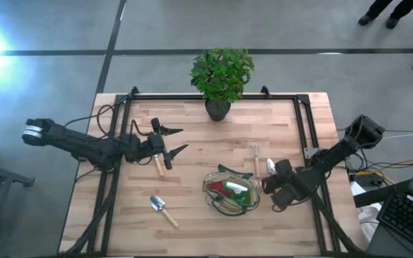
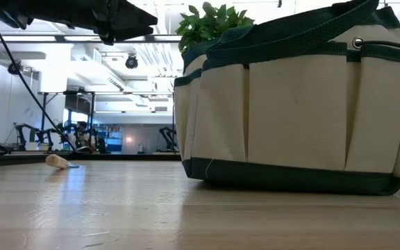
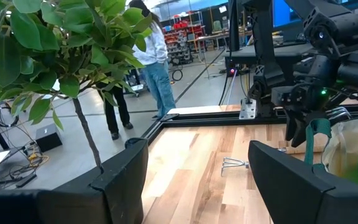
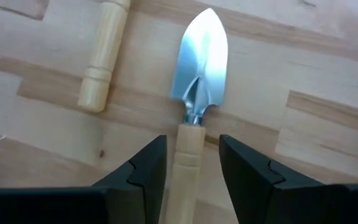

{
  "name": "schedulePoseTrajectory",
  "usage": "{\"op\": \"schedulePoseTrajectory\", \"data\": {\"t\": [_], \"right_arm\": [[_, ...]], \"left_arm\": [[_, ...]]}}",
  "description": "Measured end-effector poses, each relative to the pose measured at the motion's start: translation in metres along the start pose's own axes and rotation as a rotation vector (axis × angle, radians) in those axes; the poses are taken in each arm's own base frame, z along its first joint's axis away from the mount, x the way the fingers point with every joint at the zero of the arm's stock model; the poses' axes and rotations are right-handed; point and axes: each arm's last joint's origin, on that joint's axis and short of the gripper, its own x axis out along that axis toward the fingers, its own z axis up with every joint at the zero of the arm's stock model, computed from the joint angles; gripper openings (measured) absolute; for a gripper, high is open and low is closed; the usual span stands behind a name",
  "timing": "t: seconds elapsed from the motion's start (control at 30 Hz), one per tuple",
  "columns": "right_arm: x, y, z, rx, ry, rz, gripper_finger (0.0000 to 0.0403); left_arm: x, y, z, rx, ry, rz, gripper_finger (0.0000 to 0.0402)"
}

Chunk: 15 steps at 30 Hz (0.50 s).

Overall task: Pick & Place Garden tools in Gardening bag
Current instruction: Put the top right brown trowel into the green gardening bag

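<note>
Right wrist view: right pincer (image 4: 191, 168) fingers apart, straddling trowel (image 4: 194, 118) handle on worktop (image 4: 303, 74) just beside gardening bag (image 1: 229, 192) (green-rimmed). Left pincer (image 1: 172, 141) open, well apart from bag.

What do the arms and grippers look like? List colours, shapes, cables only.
Both arms are dark, jointed and slender. The left arm has a white band at its base end. The left gripper has two pointed dark fingers; the right gripper has broad, matte black, angular fingers. Dark cables run beside the left arm.
</note>
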Motion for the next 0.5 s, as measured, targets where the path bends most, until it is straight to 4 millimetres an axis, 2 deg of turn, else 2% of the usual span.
{"op": "schedulePoseTrajectory", "data": {"t": [0.33, 0.5], "right_arm": [[0.016, 0.000, 0.001, 0.011, 0.025, 0.049, 0.0138], [0.022, -0.006, 0.000, 0.023, 0.043, 0.025, 0.0143]], "left_arm": [[0.000, 0.000, 0.000, 0.000, 0.000, 0.000, 0.0280], [0.000, 0.000, 0.000, 0.000, 0.000, 0.000, 0.0280]]}}
